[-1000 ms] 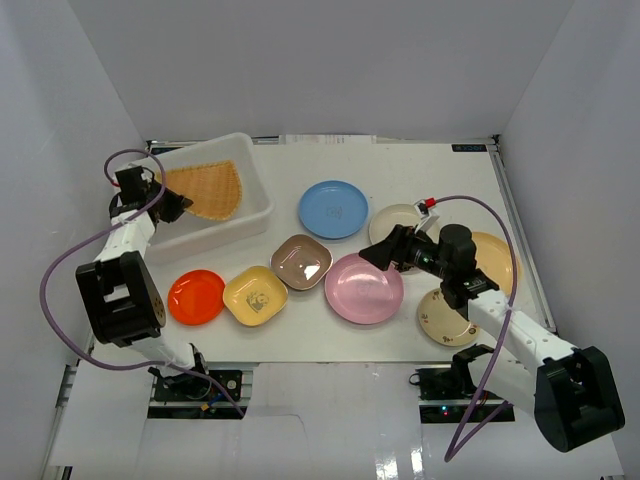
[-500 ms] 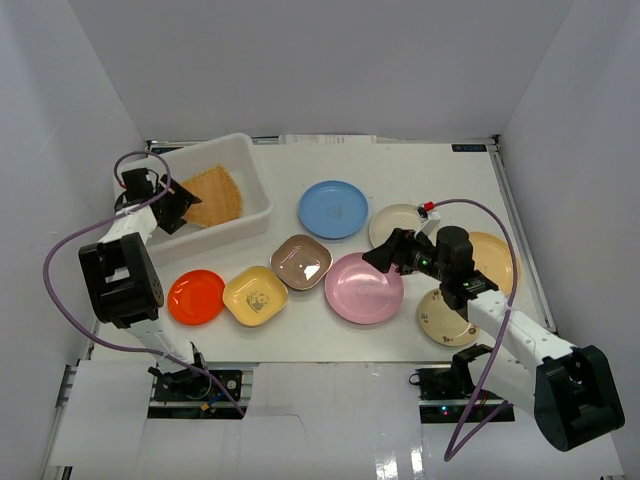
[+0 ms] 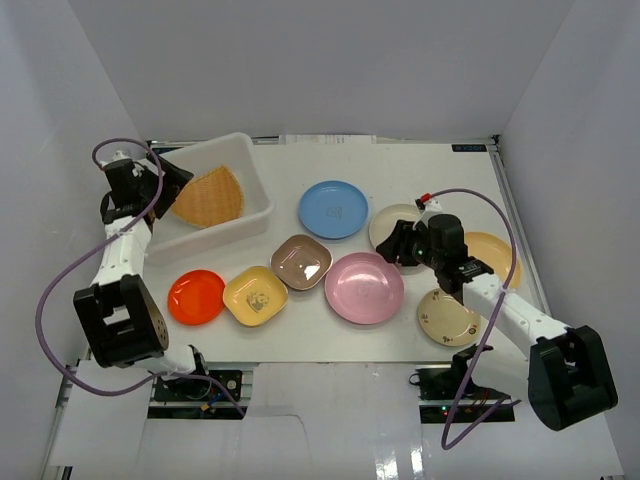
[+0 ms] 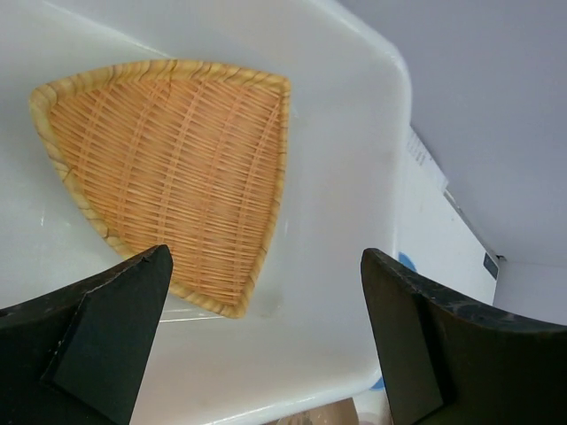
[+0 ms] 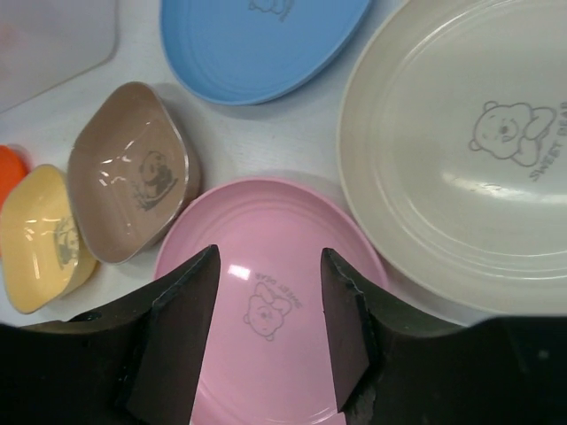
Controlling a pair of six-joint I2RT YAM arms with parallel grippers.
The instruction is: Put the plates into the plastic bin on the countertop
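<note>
As my left gripper (image 4: 266, 257) gapes over the woven plate (image 4: 168, 168) in the plastic bin (image 4: 354, 177), my right gripper (image 5: 269, 257) hovers half-spread at the pink plate (image 5: 266, 381)'s one-o'clock rim; pinching should follow.

**Bright, even light, soft shadows**

We see bright diffuse light from overhead in every view, bounced by the white walls. Shadows under the plates are faint and short. We note small glare spots on the pink plate (image 5: 232, 270) and the brown plate (image 5: 133, 173). The fingers (image 4: 97, 336) in the left wrist view are dark and slightly soft. The plastic bin (image 4: 354, 177) wall nearly washes out. The overhead view is sharp.
</note>
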